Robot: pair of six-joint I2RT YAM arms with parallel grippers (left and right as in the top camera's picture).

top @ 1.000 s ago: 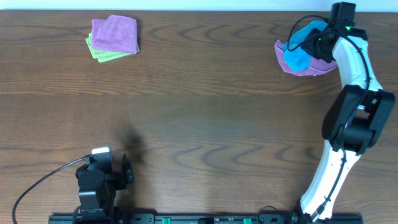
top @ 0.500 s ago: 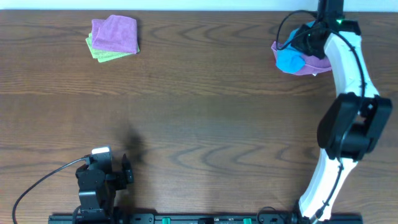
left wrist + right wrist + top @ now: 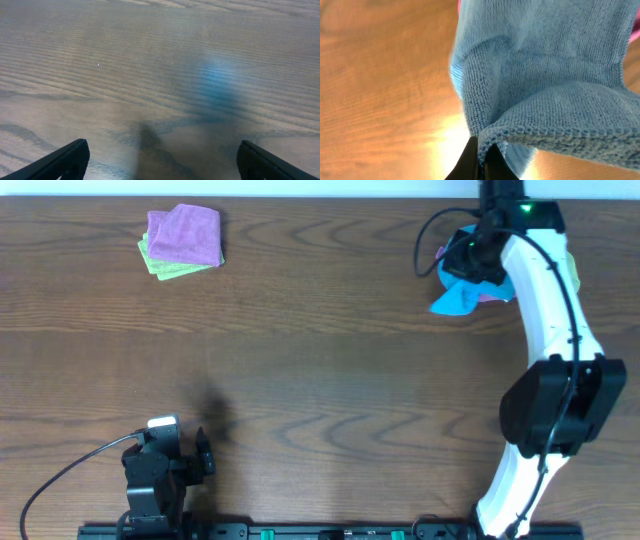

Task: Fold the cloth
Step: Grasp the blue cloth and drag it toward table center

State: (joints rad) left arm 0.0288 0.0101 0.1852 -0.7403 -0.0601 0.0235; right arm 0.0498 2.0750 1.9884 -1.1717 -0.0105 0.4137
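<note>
The sky-blue cloth [image 3: 455, 295] hangs bunched at the back right of the table, lifted by my right gripper [image 3: 478, 252], which is shut on its edge. In the right wrist view the cloth [image 3: 550, 85] fills the centre and right, its hem pinched between the dark fingertips [image 3: 483, 155]. A bit of purple cloth [image 3: 488, 296] shows just beside it, mostly hidden by the arm. My left gripper [image 3: 165, 465] rests at the front left, far from the cloth; its fingers [image 3: 160, 160] are spread wide over bare wood.
A folded purple cloth [image 3: 185, 235] lies on a light-green cloth [image 3: 165, 268] at the back left. The table's back edge runs just behind my right arm [image 3: 550, 310]. A cable [image 3: 60, 475] loops by the left gripper.
My right gripper has moved left with the blue cloth, lifting it off the purple cloth so it hangs down. The left arm has not moved.
</note>
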